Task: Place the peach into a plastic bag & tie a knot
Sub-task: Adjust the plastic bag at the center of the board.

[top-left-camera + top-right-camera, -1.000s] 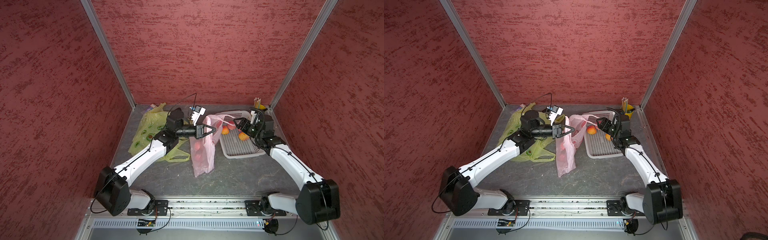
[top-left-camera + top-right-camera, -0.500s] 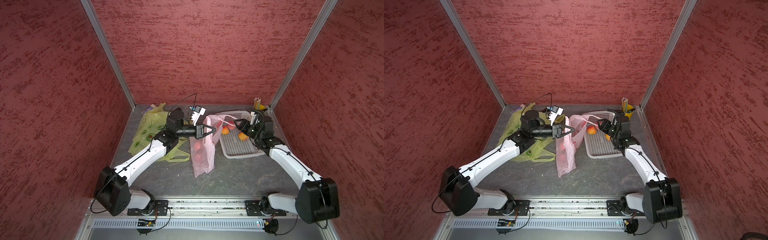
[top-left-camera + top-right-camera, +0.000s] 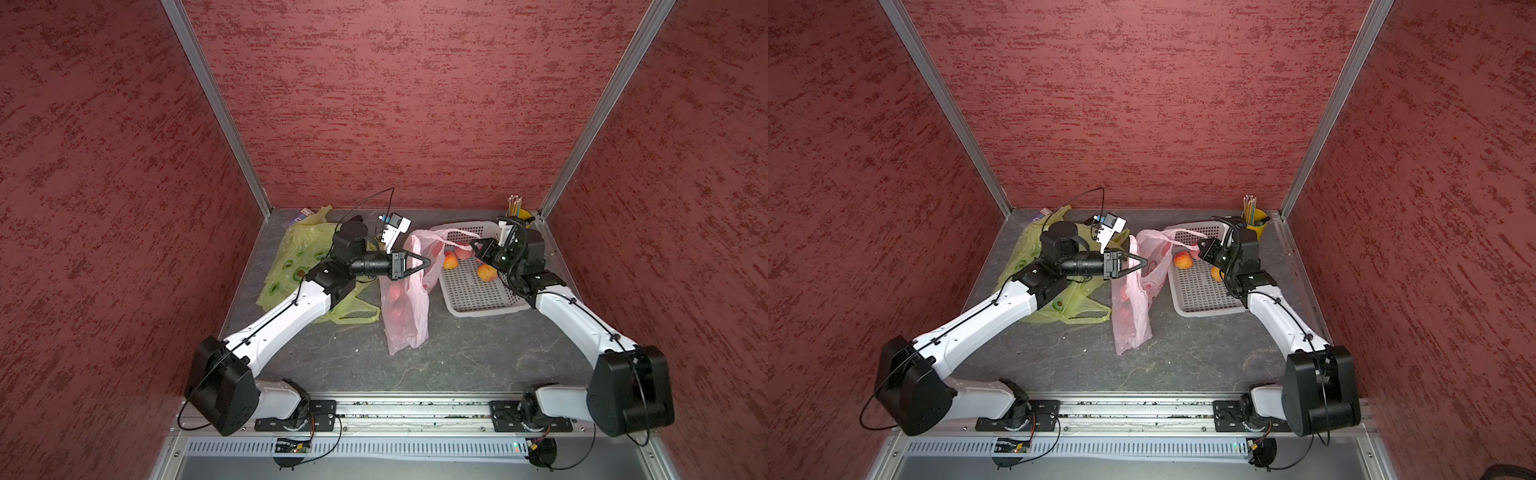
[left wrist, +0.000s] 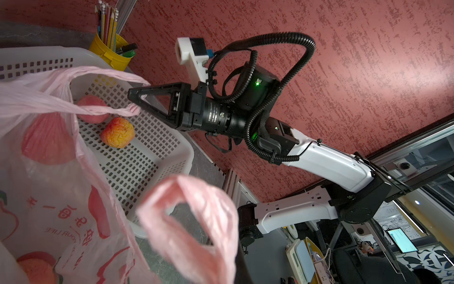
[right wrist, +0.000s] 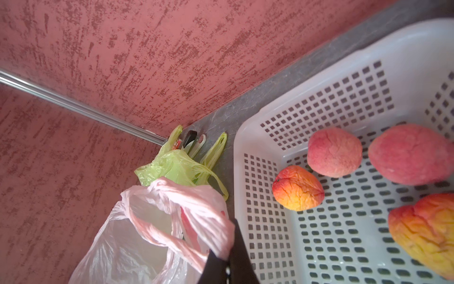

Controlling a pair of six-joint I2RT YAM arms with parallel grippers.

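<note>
Left gripper (image 3: 427, 262): pinching thin pink plastic bag (image 3: 405, 316) — one handle
Right gripper (image 4: 134, 99): pinching its other handle, bag's two o'clock
Wrinkled orange peach (image 4: 118, 132): in white perforated basket (image 4: 147, 157)

Basket (image 3: 482, 291): front half of mesh open. Peaches (image 3: 451, 262) crowd back half. Pink bag (image 3: 405, 316) just beside side wall, handle strung over back rim. Pencil cup (image 3: 517, 214) behind back corner.

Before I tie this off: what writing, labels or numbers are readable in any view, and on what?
"YOUR LIFE": red print on the pink bag, apparently seen reversed through the plastic in the left wrist view.
Red Chinese characters on the same bag: visible, not surely readable.
White lettering on the right arm's wrist motor: too small.
Background tablet screen: too small.
</note>
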